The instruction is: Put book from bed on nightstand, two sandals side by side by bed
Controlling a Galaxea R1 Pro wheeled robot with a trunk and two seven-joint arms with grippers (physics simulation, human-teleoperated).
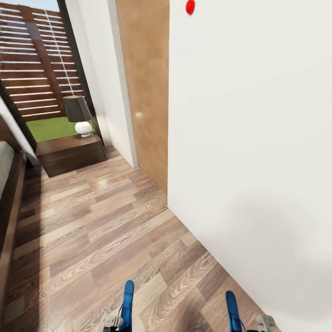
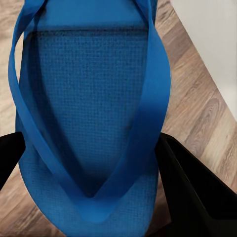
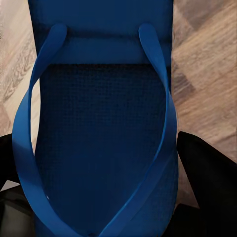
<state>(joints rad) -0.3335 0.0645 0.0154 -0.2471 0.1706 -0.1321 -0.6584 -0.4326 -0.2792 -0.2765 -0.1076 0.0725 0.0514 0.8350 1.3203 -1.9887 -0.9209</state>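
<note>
Each of my grippers carries one bright blue sandal over the wood-plank floor. In the head view the left sandal rises on edge from my left gripper, and the right sandal from my right gripper. Seen from the left wrist, the sandal lies between black fingers that are shut on it. The right wrist view has the other sandal clamped the same way between its fingers. The bed runs along the far left edge. A nightstand stands at the back left. The book is out of view.
A white wall runs close along my right, with a red round fitting high on it and a wooden door panel beyond. A dark-shaded lamp sits on the nightstand. The window behind shows fence and grass.
</note>
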